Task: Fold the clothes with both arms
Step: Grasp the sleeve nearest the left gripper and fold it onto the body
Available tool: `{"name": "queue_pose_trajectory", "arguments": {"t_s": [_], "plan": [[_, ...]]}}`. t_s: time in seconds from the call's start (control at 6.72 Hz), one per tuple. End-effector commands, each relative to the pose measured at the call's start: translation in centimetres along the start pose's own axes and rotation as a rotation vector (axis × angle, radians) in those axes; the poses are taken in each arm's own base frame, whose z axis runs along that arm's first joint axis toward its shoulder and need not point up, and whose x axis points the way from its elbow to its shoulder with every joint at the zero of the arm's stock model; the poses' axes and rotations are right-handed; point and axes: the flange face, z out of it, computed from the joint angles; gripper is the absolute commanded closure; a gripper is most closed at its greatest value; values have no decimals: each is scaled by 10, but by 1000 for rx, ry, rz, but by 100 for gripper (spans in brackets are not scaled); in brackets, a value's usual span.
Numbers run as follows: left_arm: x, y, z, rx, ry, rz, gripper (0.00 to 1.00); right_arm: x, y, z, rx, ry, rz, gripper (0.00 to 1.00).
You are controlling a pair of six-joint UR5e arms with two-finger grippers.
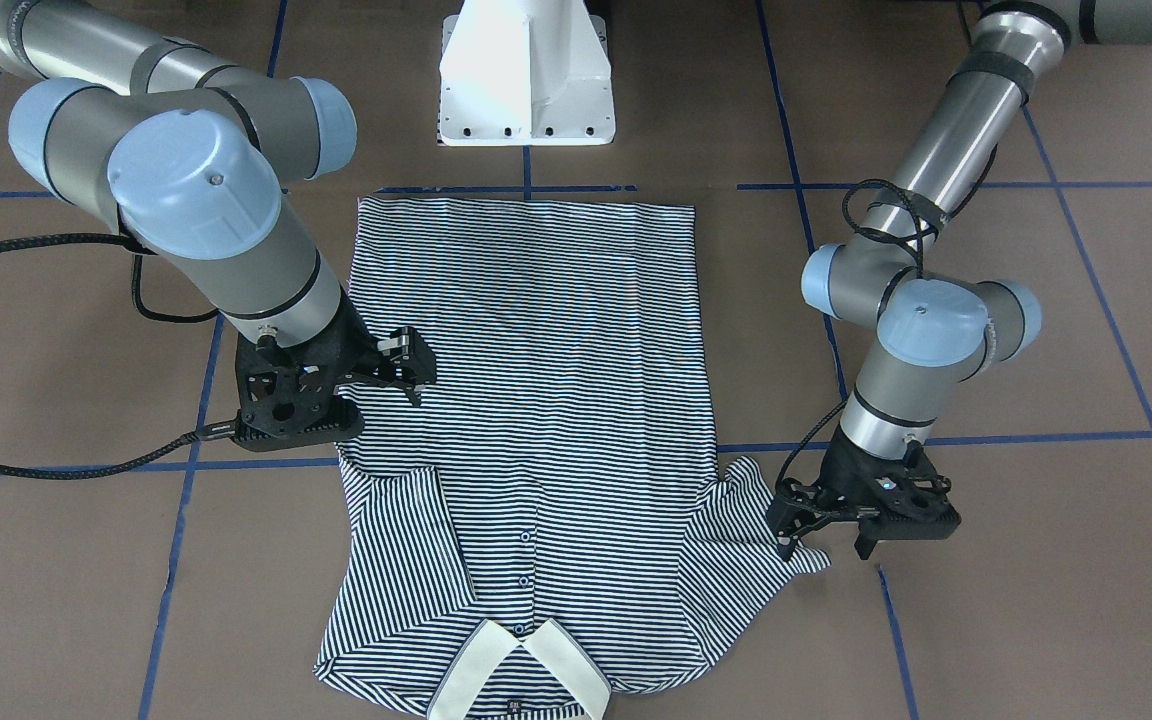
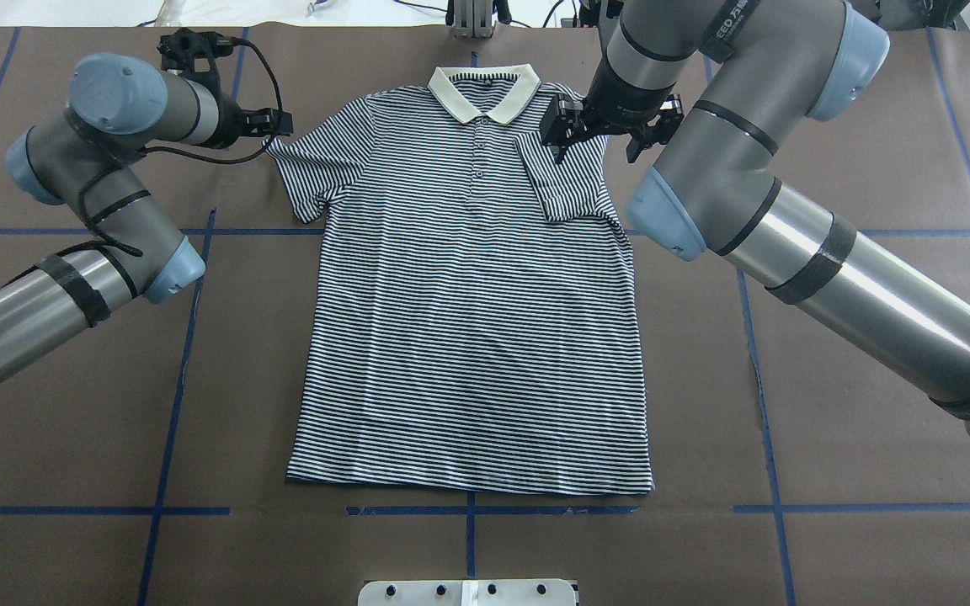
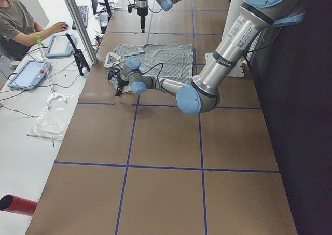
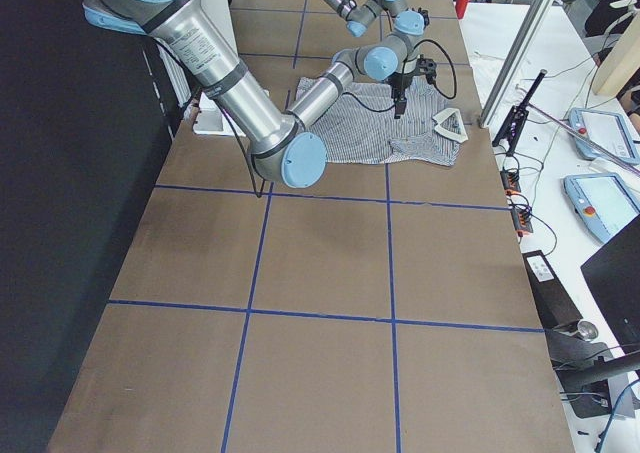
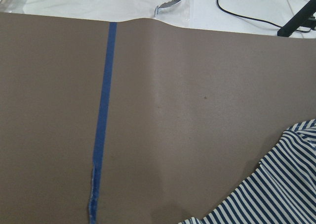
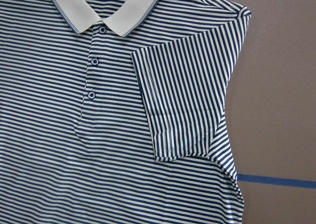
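The striped polo shirt (image 2: pixel 468 337) lies flat and face up on the brown table, its cream collar (image 2: pixel 485 88) at the far edge from the robot. One sleeve (image 2: pixel 565 185) is folded in over the chest, seen close in the right wrist view (image 6: pixel 182 100). My right gripper (image 2: pixel 601 139) hangs open above that shoulder, holding nothing (image 1: pixel 416 375). The other sleeve (image 2: pixel 304 172) lies spread out. My left gripper (image 1: pixel 826 545) stands open at that sleeve's outer edge, low over the table. The left wrist view shows only the sleeve's edge (image 5: pixel 276 194) and no fingers.
The white pedestal base (image 1: pixel 526 80) stands at the robot's side of the table. Blue tape lines (image 2: pixel 190 337) grid the brown surface. Beyond the collar edge is a white bench with cables (image 5: pixel 256 11) and tablets (image 3: pixel 59 44); a person (image 3: pixel 21 22) sits there.
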Motion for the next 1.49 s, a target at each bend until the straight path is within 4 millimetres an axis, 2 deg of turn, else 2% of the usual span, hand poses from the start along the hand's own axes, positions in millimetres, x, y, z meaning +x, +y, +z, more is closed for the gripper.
{"name": "queue_pose_trajectory", "arguments": {"t_s": [0.0,0.15,0.3,0.45,0.74,0.89,1.04,1.19,1.34], "plan": [[10,8,10,-8,-6,6,3,0,0,0,1,1,1,0],[8,11,14,-16,-14,7,10,1,0,1,-1,3,3,0],[6,12,17,-19,-19,6,21,1,0,1,-1,3,3,0],[14,8,15,-15,-13,8,39,2,0,2,-2,4,4,0],[27,5,11,-14,0,10,100,6,-1,7,-5,10,6,0],[32,2,8,-17,5,8,100,9,0,9,-5,11,7,0],[58,-9,-10,-26,-5,6,100,13,0,13,-9,16,8,0],[95,-18,-41,-50,-44,-101,100,17,0,16,-11,18,8,0],[174,20,-44,-97,-10,-235,100,20,1,18,-15,22,7,0]]}}
